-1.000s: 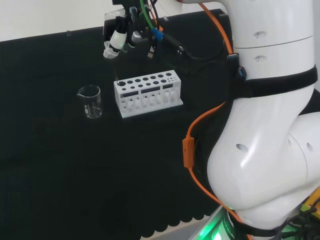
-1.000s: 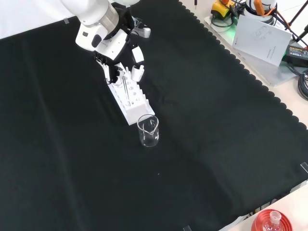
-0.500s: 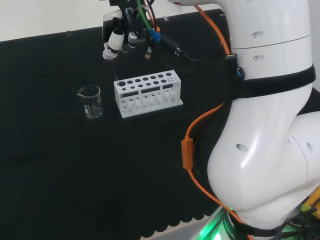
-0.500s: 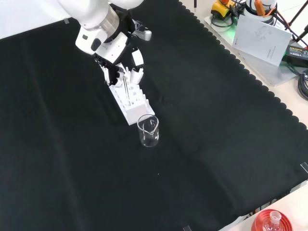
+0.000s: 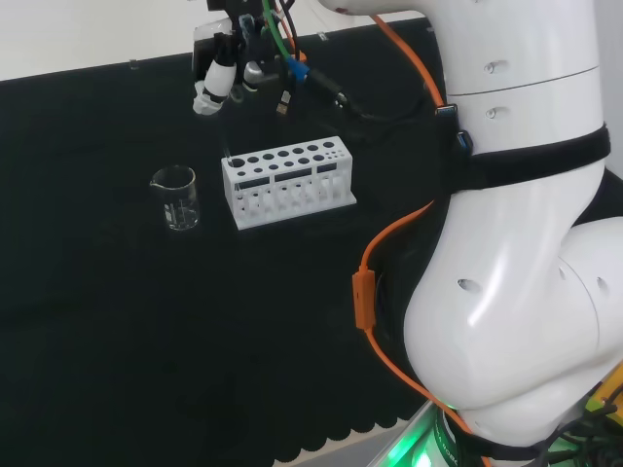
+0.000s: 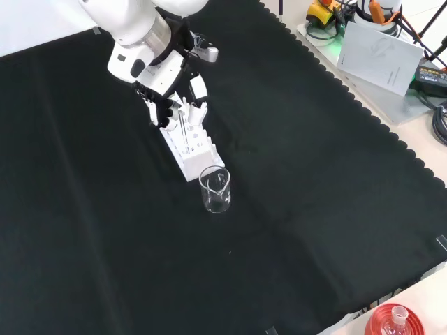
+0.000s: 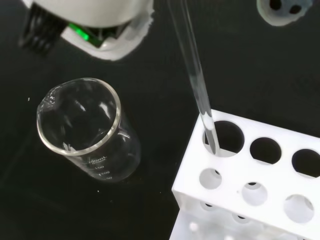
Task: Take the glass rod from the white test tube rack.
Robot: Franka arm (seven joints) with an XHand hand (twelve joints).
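**Lifting position: glass rod at the end hole of the rack**

Covering the whole working area, the surface [image 6: 293, 209] is draped in black cloth with a scalloped edge. Over it reaches the white arm [image 5: 516, 243], whose large links occupy the right of the head view, with an orange cable [image 5: 368, 282] running along them.

The white test tube rack [image 5: 287, 183] stands near the middle of the cloth, its top plate pierced by rows of round holes. In the head view it lies with its long side across the picture; in the front view it runs away from the camera, its near end just behind the beaker.

The glass beaker [image 6: 215, 189] stands upright beside one short end of the rack, close to it but apart; it appears empty in the wrist view.

The robot hand [image 6: 183, 105] hangs above the rack's end, black and white, its fingers [image 5: 207, 97] curled together and pinching the upper part of the rod.

The glass rod [image 7: 196, 85] is thin and clear, nearly upright with a slight tilt. In the wrist view its lower tip sits within the corner hole of the rack nearest the beaker, so the rod is not yet free of the rack. In the head view the rod is too faint to trace.
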